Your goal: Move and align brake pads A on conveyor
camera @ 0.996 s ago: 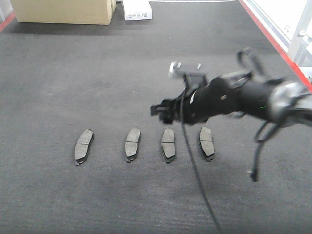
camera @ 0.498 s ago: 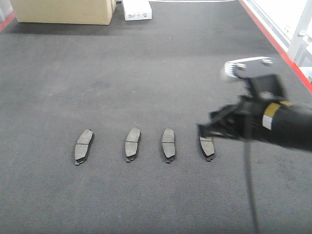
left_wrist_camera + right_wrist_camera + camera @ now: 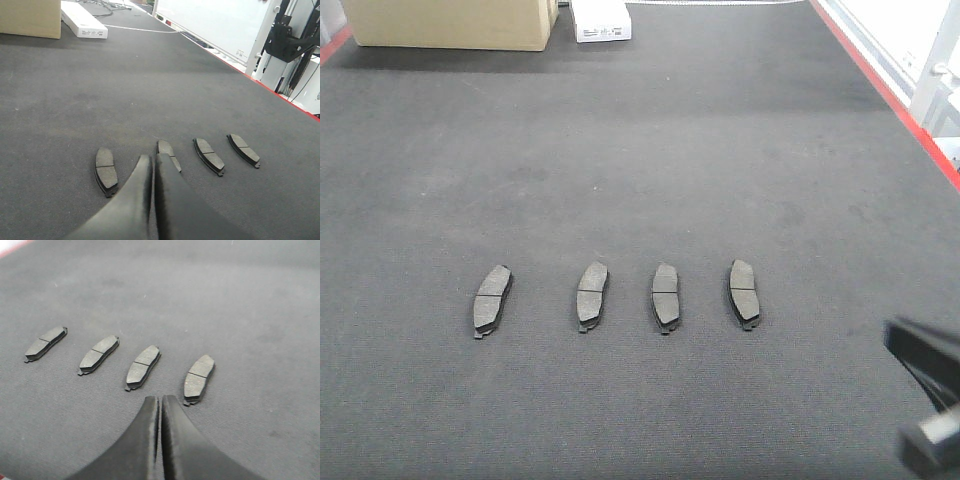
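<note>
At the lower right corner of the front view a blurred dark piece of the right arm point(image 3: 928, 395) pokes in, well clear of everything, while far off at the top edge sit a cardboard box point(image 3: 450, 22) and a flat white box point(image 3: 600, 18). Both wrist views show the pincers clenched on nothing: the left gripper point(image 3: 152, 165) hovers just short of the row, the right gripper point(image 3: 160, 404) likewise. The four brake pads A point(image 3: 665, 294) lie flat, dark and grooved, apart in a row across the middle of the charcoal conveyor point(image 3: 640, 150).
</note>
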### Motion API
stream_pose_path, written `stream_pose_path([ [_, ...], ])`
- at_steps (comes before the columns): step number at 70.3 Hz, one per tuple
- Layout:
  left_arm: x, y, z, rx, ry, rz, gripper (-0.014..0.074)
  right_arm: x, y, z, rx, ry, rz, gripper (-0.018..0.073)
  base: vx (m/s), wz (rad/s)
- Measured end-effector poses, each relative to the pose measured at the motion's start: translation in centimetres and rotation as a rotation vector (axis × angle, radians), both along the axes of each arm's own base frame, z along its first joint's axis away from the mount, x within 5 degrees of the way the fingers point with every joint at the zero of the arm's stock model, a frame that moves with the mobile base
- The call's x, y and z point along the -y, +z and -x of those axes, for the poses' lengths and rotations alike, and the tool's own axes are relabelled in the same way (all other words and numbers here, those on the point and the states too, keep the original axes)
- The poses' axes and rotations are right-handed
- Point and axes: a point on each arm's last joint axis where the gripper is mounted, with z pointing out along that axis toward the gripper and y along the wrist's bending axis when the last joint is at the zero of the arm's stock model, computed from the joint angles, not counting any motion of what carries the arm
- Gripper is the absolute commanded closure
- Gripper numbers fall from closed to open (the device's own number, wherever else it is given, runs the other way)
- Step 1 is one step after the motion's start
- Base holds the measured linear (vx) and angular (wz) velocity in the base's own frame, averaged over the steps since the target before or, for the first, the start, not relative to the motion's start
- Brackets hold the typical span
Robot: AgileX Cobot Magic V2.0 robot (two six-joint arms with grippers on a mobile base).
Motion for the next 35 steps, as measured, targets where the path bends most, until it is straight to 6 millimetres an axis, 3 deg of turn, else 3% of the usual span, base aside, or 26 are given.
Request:
stream_pose_path([
  [15,0.0,0.0,0.0,0.0,0.0,0.0,0.0602,1.5,-1.3,2.8,0.115,-0.003,-0.033,0.0566,0.0,0.0],
  [35,0.0,0.0,0.0,0.0,0.0,0.0,0.0602,1.8,-1.2,3.2,0.15,-0.002,-0.041,0.0566,0.0,0.0],
])
